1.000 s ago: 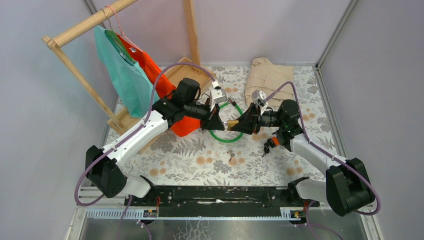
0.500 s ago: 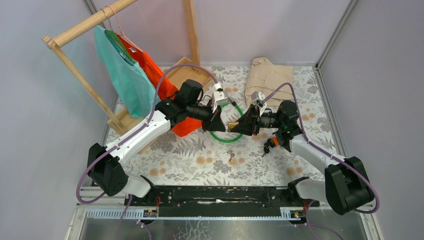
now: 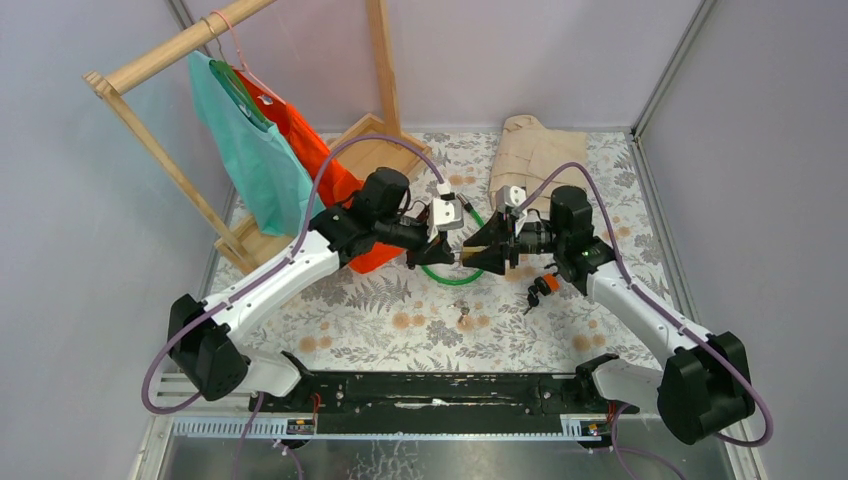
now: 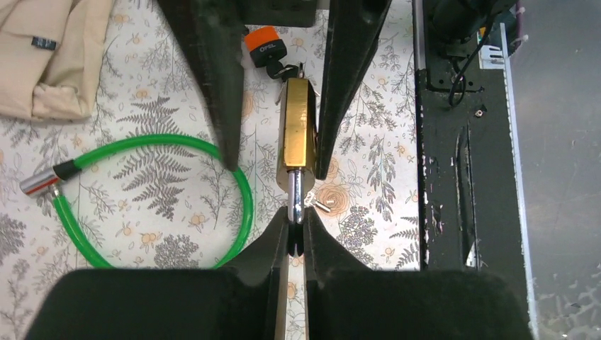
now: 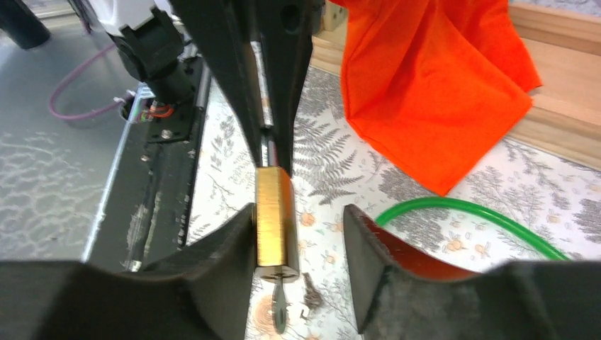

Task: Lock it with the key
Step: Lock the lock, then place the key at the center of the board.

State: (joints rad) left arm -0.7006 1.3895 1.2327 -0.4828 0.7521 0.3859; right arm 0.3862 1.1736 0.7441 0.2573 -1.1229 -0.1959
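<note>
A brass padlock (image 4: 296,131) hangs in the air between my two grippers. My left gripper (image 4: 297,227) is shut on its steel shackle (image 4: 298,195). My right gripper (image 5: 298,234) is open around the brass body (image 5: 273,219): its left finger touches the body and its right finger stands apart. A small key (image 5: 278,308) sticks out of the keyhole at the padlock's end. From above, the padlock (image 3: 462,256) shows as a short gold bar between the left gripper (image 3: 443,255) and the right gripper (image 3: 478,256).
A green cable lock (image 4: 142,145) lies looped on the floral table below. Orange-capped keys (image 3: 545,285) and a small loose key (image 3: 463,320) lie nearby. A beige cloth (image 3: 535,155) sits at the back. An orange cloth (image 5: 432,85) hangs from the wooden rack (image 3: 170,50).
My right gripper has opened and let go of the padlock body. Both grippers have turned a little, their fingers staying almost in place, with the padlock still in the left.
</note>
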